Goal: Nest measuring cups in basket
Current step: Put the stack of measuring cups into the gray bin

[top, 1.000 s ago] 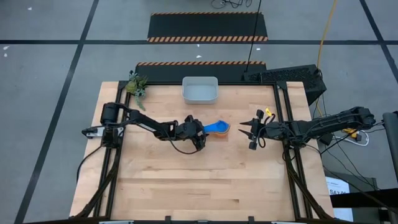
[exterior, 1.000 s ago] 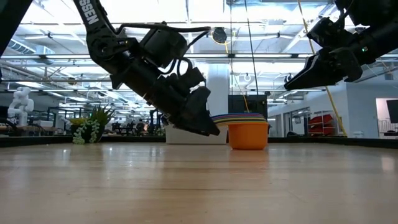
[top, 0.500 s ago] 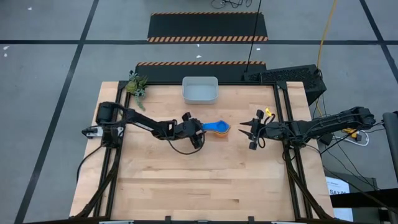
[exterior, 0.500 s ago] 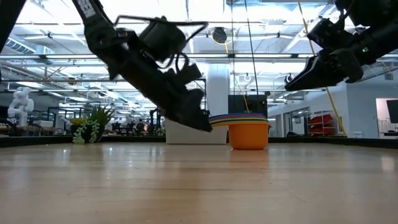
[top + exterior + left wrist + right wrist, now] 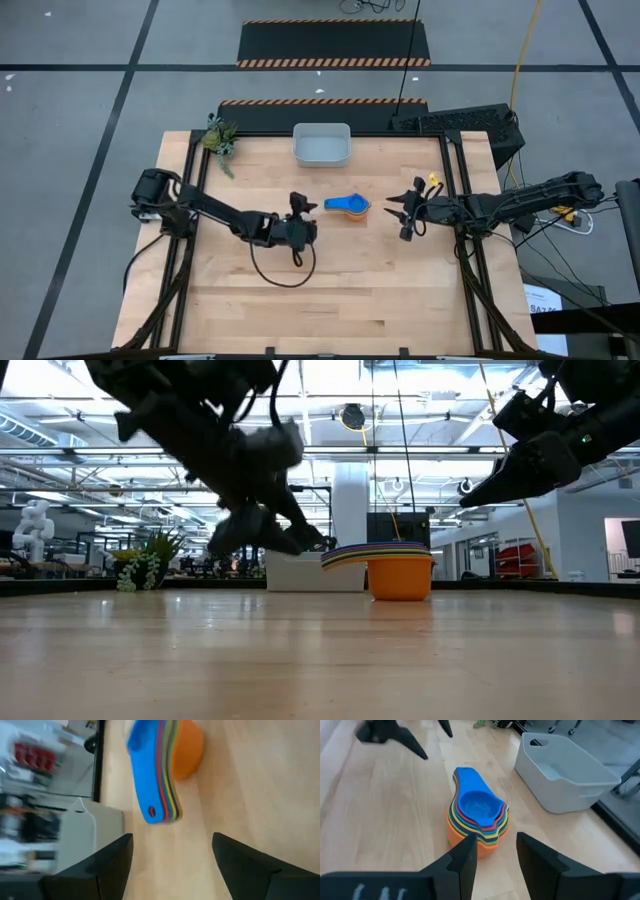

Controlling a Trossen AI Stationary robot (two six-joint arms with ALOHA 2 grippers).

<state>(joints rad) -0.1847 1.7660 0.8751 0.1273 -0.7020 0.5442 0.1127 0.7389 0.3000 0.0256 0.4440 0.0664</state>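
Measuring cups [image 5: 349, 206] sit stacked one inside another on the bare bench [image 5: 330, 290], near its middle, with the orange one outermost and a blue one on top, all handles fanned toward the left. The basket [image 5: 321, 144] stands well apart from the stack, at the far edge of the bench, and holds nothing. A small green plant [image 5: 219, 138] sits at the far left corner.

The left tool [image 5: 299, 228] hangs near the stack's handles, to their left and a little nearer, its fingers spread wide with nothing between them. The right tool [image 5: 404, 212] waits to the right of the stack, close by but not touching; its fingers also stand parted and empty, and the right wrist view looks at a slant on the cups between them.

By my judgement the nesting itself looks done, and the step in hand is getting the whole stack into the basket. That calls for one tool to close on the stack, most likely across the bundled handles or the rim of the orange cup, lift it level so the inner cups do not slip out, carry it to the far side and lower it inside the basket's walls.
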